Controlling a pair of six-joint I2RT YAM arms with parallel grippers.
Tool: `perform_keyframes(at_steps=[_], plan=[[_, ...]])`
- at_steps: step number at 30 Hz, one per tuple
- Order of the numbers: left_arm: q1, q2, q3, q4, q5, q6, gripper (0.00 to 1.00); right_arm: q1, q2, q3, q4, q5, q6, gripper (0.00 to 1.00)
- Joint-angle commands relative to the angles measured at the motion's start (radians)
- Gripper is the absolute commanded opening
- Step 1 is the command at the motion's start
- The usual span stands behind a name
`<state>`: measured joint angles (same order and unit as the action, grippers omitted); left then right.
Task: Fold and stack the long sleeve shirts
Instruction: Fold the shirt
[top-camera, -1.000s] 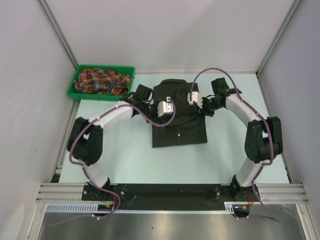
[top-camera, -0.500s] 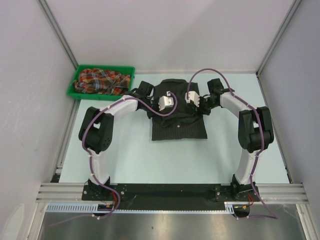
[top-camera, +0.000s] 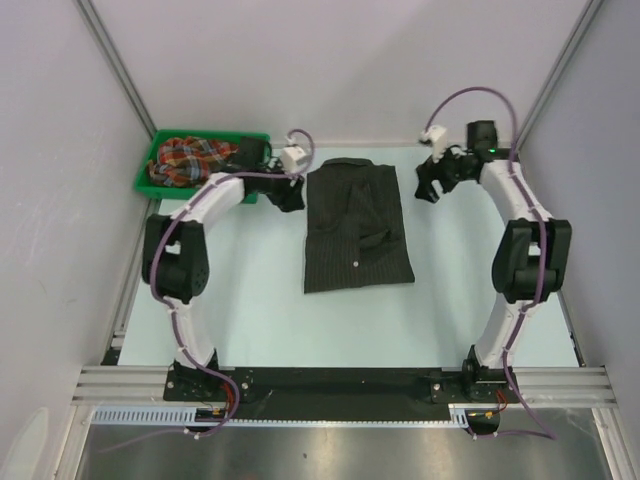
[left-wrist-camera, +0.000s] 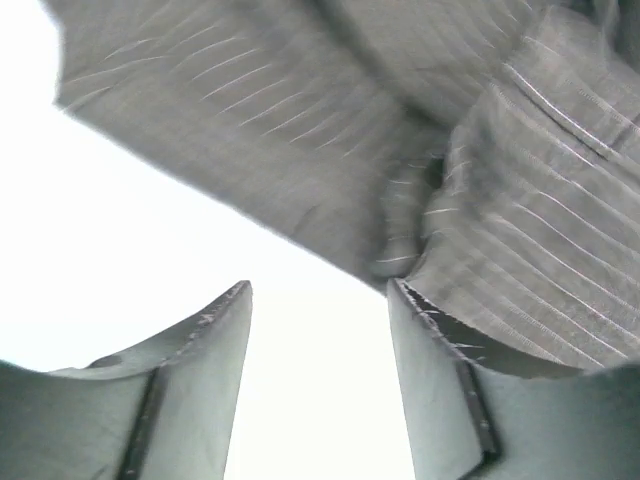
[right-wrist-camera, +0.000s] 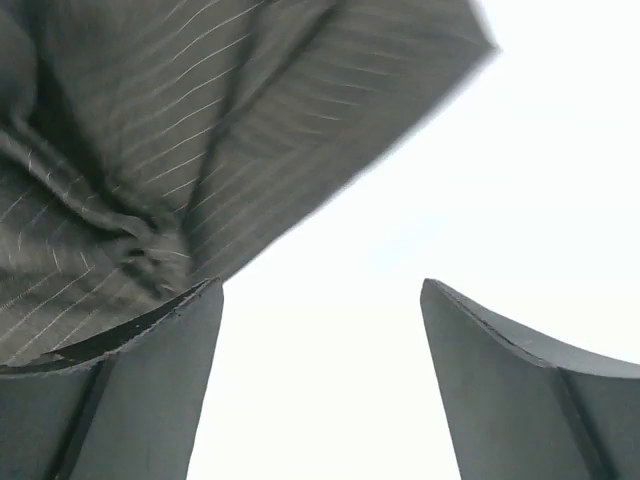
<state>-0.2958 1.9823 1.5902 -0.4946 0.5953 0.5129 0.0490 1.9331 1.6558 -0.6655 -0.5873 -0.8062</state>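
The black pinstriped long sleeve shirt (top-camera: 355, 225) lies folded as a rectangle in the middle of the table, collar at the far end. The plaid long sleeve shirt (top-camera: 195, 160) is crumpled in the green bin (top-camera: 160, 189) at the far left. My left gripper (top-camera: 287, 195) is just off the black shirt's far left corner, open and empty. In the left wrist view the gripper (left-wrist-camera: 318, 290) has the striped cloth (left-wrist-camera: 500, 150) beyond its right finger. My right gripper (top-camera: 430, 188) is off the far right corner, open, with the shirt's edge (right-wrist-camera: 150, 130) past its left finger (right-wrist-camera: 160, 380).
White walls with metal framing enclose the table on three sides. The green bin touches the left wall at the back. Both arm bases sit on the black rail (top-camera: 330, 385) at the near edge.
Both grippers were shut over the middle of the black shirt. They have let go, opened and swung outward and back to its far corners. The shirt still lies rumpled across its middle.
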Motion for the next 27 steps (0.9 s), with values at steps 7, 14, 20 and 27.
perform_keyframes(at_steps=[7, 14, 20, 27], plan=[[0.07, -0.388, -0.327, 0.039, 0.164, -0.244, 0.67, -0.002, -0.267, -0.319, -0.086, -0.313, 0.522, 0.48], [-0.025, -0.418, -0.456, 0.094, 0.124, -0.281, 0.66, 0.166, -0.261, -0.498, 0.122, -0.298, 0.639, 0.35], [-0.062, -0.312, -0.428, 0.1, 0.04, -0.289, 0.67, 0.189, -0.149, -0.42, 0.216, -0.226, 0.67, 0.41], [-0.062, -0.154, -0.28, 0.036, 0.018, -0.255, 0.7, 0.189, -0.013, -0.255, 0.155, -0.149, 0.543, 0.45]])
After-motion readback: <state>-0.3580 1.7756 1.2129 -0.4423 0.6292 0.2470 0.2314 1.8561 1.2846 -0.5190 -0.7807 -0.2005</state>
